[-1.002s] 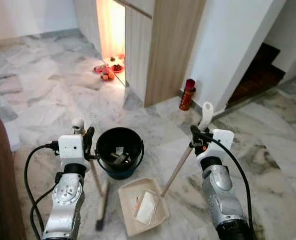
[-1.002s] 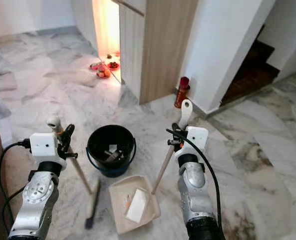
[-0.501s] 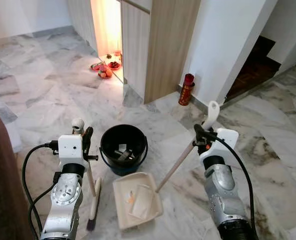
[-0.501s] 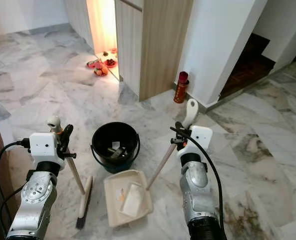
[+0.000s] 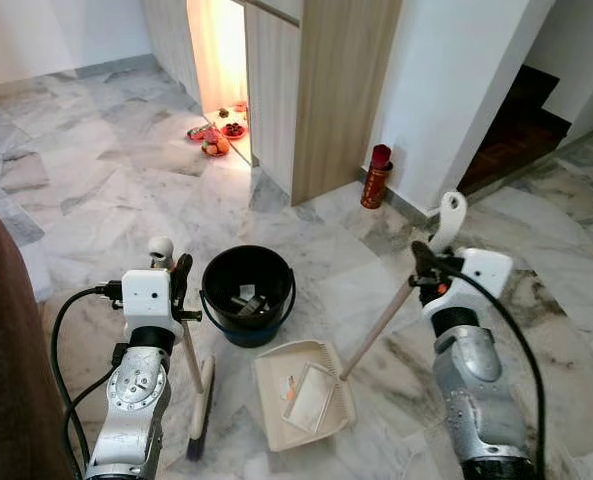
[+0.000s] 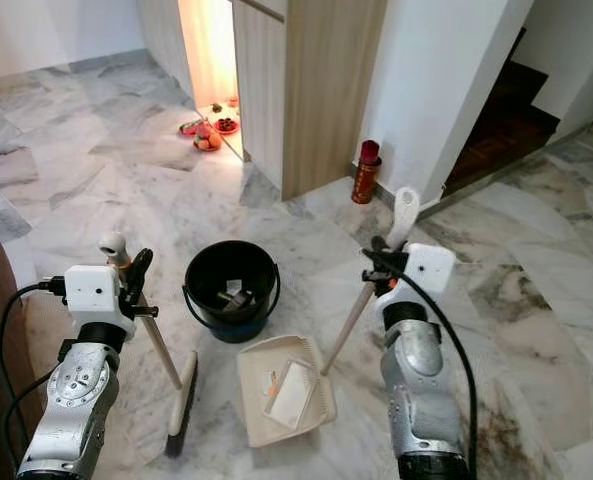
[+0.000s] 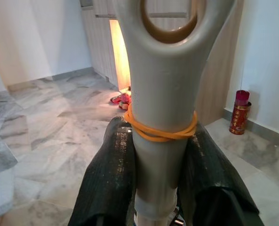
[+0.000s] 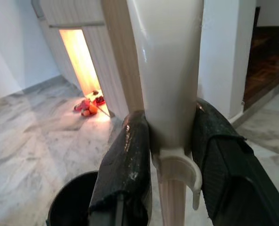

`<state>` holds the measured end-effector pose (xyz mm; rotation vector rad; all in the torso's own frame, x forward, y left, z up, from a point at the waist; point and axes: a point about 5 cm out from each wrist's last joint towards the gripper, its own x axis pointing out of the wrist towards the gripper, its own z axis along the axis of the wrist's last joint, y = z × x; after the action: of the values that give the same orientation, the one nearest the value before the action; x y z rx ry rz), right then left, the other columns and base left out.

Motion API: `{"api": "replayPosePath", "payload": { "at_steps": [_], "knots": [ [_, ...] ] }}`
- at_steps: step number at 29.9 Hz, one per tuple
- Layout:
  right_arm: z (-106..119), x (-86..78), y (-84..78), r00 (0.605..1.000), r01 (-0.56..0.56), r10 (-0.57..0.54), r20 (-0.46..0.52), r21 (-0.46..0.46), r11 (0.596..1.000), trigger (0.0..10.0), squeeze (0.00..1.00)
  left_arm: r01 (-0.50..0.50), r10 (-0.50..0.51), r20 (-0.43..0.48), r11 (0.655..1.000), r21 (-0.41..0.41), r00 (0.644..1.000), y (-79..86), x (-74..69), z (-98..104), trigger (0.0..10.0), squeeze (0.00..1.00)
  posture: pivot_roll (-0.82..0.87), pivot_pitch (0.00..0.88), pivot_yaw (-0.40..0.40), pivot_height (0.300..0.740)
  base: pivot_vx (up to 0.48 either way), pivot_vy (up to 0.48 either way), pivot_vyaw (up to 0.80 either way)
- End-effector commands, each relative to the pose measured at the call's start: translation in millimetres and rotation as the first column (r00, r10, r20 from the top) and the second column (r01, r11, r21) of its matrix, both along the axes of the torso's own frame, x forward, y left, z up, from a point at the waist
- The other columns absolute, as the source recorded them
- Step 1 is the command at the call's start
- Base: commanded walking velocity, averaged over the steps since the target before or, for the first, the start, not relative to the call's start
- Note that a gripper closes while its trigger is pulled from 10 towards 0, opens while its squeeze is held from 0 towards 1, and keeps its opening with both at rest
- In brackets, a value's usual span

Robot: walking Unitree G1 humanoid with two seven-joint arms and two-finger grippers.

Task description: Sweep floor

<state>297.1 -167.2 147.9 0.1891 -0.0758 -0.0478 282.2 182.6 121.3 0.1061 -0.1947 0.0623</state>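
Here, at the far left, a dark brown edge of furniture (image 5: 1, 340) borders the marble floor (image 5: 106, 190). Next to it the left gripper (image 7: 153, 174) is clamped on the handle of the broom (image 5: 198, 395); the brush head rests on the floor, just left of the dustpan and apart from it. In the left wrist view an orange rubber band (image 7: 160, 132) goes around this handle just above the black fingers (image 7: 112, 174). In the middle stands the black bucket (image 5: 247, 296) with some scraps inside, and the cream dustpan (image 5: 304, 394) lies flat just in front of it, holding a pale paper piece and small bits. To the right, the right gripper (image 8: 170, 155) is closed tight on the dustpan's long handle (image 5: 391, 315), which slants up from the pan. Open floor spreads behind the bucket up to the wooden cabinet (image 5: 326, 90), where a lit gap shows red and orange objects (image 5: 219, 138) on the floor. A red canister (image 5: 376, 176) stands at the white wall's foot. At the far right a dark stair recess (image 5: 521, 130) opens
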Motion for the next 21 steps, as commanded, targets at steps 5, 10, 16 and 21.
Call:
{"api": "replayPosePath", "payload": {
  "at_steps": [5,10,16,21],
  "knots": [
    [54,0.2,11.4,0.990,-0.030,0.020,0.138,0.069,0.997,10.0,0.00,0.017,-0.017,0.040,1.000,0.004,0.999,-2.8,2.1,11,10.0,0.00,0.06,0.093,-0.027,0.740,0.000,0.000,0.00],
    [72,-0.4,16.4,0.987,-0.058,0.046,0.156,0.069,0.996,10.0,0.00,0.016,-0.016,0.041,1.000,0.002,0.999,-2.7,2.8,11,10.0,0.00,0.06,0.089,-0.031,0.740,0.000,0.000,0.00],
    [90,-2.3,19.3,0.982,-0.077,0.062,0.179,0.080,0.994,10.0,0.00,0.014,-0.014,0.046,1.000,-0.002,0.999,-3.4,3.1,12,10.0,0.00,0.06,0.081,-0.037,0.740,0.000,0.000,0.00],
    [115,-2.4,18.1,0.948,-0.060,0.033,0.317,0.075,0.995,10.0,0.00,0.003,-0.003,0.058,1.000,0.005,0.998,-3.0,3.3,13,10.0,0.00,0.06,0.071,-0.038,0.740,0.000,0.000,0.00]
  ]
}}
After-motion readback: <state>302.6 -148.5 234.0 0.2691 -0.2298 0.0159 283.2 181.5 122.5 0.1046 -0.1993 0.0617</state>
